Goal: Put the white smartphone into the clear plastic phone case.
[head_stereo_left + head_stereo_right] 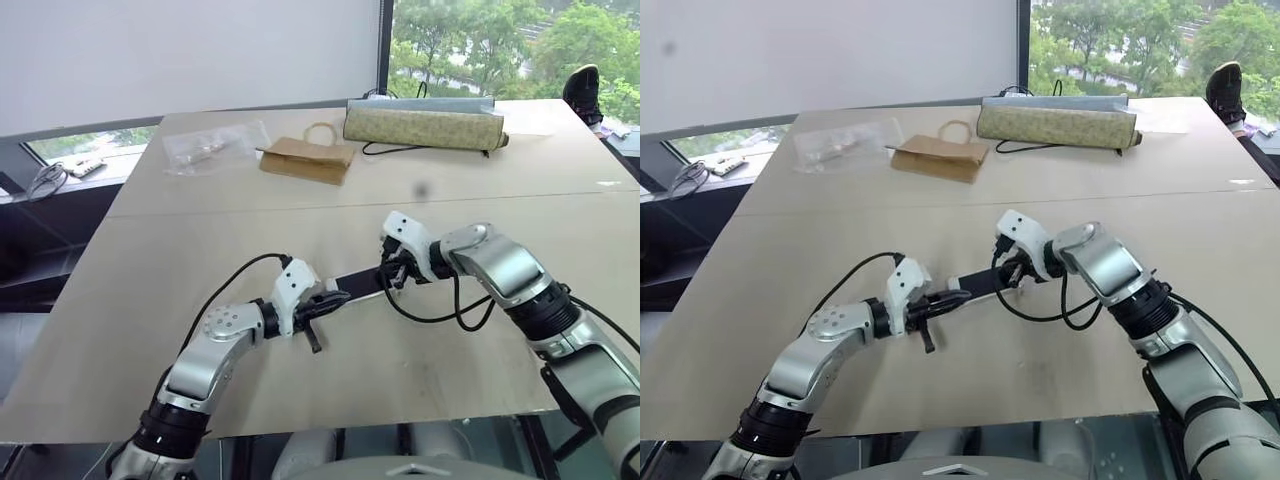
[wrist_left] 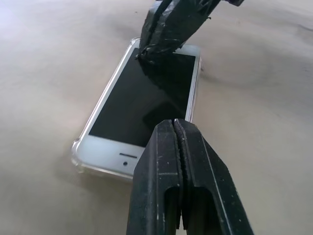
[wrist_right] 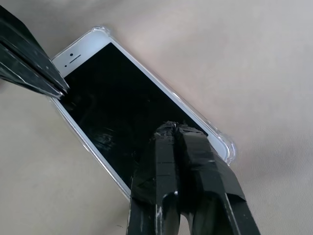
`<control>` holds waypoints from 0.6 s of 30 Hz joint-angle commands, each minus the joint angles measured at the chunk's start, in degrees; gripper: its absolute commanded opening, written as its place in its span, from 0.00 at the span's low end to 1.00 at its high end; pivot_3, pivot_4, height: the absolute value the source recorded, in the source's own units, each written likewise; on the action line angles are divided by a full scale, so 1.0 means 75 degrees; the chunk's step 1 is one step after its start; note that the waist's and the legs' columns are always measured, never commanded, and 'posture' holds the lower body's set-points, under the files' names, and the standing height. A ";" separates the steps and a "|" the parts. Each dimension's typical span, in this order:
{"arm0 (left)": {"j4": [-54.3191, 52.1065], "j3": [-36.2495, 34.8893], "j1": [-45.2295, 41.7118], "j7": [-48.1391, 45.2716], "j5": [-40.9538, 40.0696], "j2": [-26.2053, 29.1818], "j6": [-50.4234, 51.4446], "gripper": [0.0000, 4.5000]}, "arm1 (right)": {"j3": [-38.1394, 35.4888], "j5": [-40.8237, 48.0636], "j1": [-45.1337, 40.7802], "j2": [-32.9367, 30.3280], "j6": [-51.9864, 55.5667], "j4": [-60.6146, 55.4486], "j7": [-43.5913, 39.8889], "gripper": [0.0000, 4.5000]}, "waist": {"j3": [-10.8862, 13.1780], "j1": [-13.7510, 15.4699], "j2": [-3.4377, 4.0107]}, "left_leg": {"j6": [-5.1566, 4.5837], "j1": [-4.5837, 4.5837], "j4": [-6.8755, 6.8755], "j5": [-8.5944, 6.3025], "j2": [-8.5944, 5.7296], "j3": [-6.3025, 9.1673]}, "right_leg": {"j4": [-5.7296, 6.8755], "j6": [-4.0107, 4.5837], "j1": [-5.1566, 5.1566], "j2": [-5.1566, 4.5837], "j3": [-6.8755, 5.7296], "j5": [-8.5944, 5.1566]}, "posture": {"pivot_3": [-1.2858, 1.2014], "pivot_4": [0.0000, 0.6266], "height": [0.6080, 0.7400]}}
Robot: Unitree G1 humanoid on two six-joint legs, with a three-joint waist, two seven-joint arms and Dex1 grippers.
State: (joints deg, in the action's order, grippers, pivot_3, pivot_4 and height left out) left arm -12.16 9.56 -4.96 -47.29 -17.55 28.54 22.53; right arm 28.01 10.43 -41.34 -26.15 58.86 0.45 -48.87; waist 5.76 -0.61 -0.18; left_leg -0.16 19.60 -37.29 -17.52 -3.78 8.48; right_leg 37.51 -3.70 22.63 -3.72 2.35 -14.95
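Head view: the phone (image 1: 358, 282) lies flat on the table (image 1: 200, 260) between both pincers.

Left wrist view: the phone sits inside the clear case (image 2: 78, 155). The left pincer (image 2: 179, 128) is pressed together, empty.

Right wrist view: the right pincer (image 3: 175, 128), fingers together, rests its tip on the screen.

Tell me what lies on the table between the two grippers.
The white smartphone, seated in the clear plastic phone case, spans the stretch between the shut left gripper and shut right gripper. Both eye views show it; both wrist views show it closer.
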 commanded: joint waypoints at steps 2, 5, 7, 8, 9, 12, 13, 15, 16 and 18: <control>-0.0278 0.0037 0.0128 0.0116 -0.0013 -0.0030 0.0158 0.01 | 0.0504 -0.0225 0.0854 -0.0012 0.0992 0.1150 0.0382 0.00 | -0.0032 0.0007 -0.0003 | 0.0000 -0.0001 0.0000 0.0000 0.0000 0.0003 | 0.0001 0.0000 -0.0002 -0.0004 -0.0002 0.0000 | 0.52 0.24 1.00; -0.0277 0.0054 0.0131 0.0144 0.0010 -0.0035 0.0167 0.01 | 0.0376 -0.0237 0.0858 0.0211 0.0985 0.1365 0.0551 0.00 | -0.0044 -0.0003 -0.0007 | -0.0001 -0.0019 0.0001 -0.0001 0.0000 0.0004 | 0.0001 0.0000 -0.0022 -0.0003 -0.0002 0.0000 | 0.52 0.24 1.00; -0.0274 0.0062 0.0099 0.0163 0.0018 -0.0040 0.0187 0.01 | 0.0042 -0.0189 0.0953 0.0392 0.0610 0.1290 0.0692 0.00 | -0.0037 -0.0009 -0.0002 | -0.0002 -0.0062 0.0011 -0.0001 0.0000 0.0003 | -0.0002 0.0000 -0.0063 -0.0001 -0.0001 -0.0002 | 0.52 0.24 1.00; -0.0273 0.0067 0.0079 0.0166 0.0023 -0.0037 0.0198 0.01 | -0.0249 -0.0049 0.1000 0.0484 0.0527 0.1051 0.0721 0.00 | -0.0033 -0.0011 0.0004 | -0.0003 -0.0097 0.0021 -0.0003 0.0000 0.0003 | -0.0011 -0.0001 -0.0098 0.0001 -0.0001 -0.0004 | 0.52 0.24 1.00; -0.0267 0.0069 0.0060 0.0164 0.0024 -0.0032 0.0209 0.01 | -0.0516 0.0078 0.1055 0.0524 0.0386 0.0695 0.0710 0.00 | -0.0030 -0.0014 0.0001 | -0.0005 -0.0124 0.0029 -0.0004 0.0002 0.0007 | -0.0023 -0.0002 -0.0127 0.0002 -0.0005 -0.0006 | 0.52 0.24 1.00; -0.0181 0.0072 -0.0025 0.0129 0.0054 0.0004 0.0220 0.01 | -0.0974 0.0248 0.1200 0.0206 0.0192 -0.0591 0.0616 0.00 | 0.0031 -0.0003 0.0031 | -0.0006 -0.0121 0.0027 -0.0005 0.0000 0.0012 | -0.0034 -0.0028 -0.0131 0.0026 -0.0009 -0.0019 | 0.52 0.24 1.00; -0.0138 0.0072 -0.0063 0.0115 0.0060 0.0010 0.0221 0.01 | -0.0997 0.0273 0.1256 0.0002 0.0113 -0.1001 0.0522 0.00 | 0.0056 0.0004 0.0059 | -0.0006 -0.0109 0.0026 -0.0004 -0.0004 0.0013 | -0.0044 -0.0015 -0.0127 0.0023 -0.0010 -0.0009 | 0.52 0.24 1.00; -0.0042 0.0093 -0.0157 0.0075 0.0086 0.0019 0.0222 0.01 | -0.1255 0.0552 0.1349 -0.0310 0.0356 -0.1870 0.0411 0.00 | 0.0093 0.0008 0.0072 | -0.0006 -0.0093 0.0026 -0.0004 -0.0006 0.0021 | -0.0049 -0.0015 -0.0117 0.0019 -0.0019 -0.0009 | 0.52 0.24 1.00; -0.0007 0.0105 -0.0194 0.0057 0.0096 0.0022 0.0223 0.01 | -0.1351 0.0694 0.1382 -0.0437 0.0473 -0.2193 0.0372 0.00 | 0.0107 -0.0007 0.0070 | -0.0003 -0.0082 0.0026 -0.0003 -0.0005 0.0028 | -0.0050 -0.0017 -0.0111 0.0016 -0.0024 -0.0011 | 0.52 0.24 1.00; 0.0127 0.0126 -0.0301 0.0024 0.0128 0.0012 0.0211 0.01 | -0.1494 0.0923 0.1398 -0.0668 0.0712 -0.2710 0.0355 0.00 | 0.0112 -0.0028 0.0060 | 0.0027 0.0009 0.0019 0.0015 0.0000 0.0041 | -0.0054 -0.0014 -0.0029 0.0004 -0.0028 -0.0008 | 0.52 0.24 1.00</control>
State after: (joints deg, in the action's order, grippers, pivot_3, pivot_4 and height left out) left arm -12.01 10.03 -6.76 -46.67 -17.15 28.38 24.22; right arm 18.25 15.61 -30.89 -30.12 61.98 -15.82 -45.80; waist 6.59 -0.81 0.27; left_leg 0.08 19.99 -37.20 -17.40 -3.79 8.77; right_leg 37.15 -3.80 22.78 -3.71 2.16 -14.99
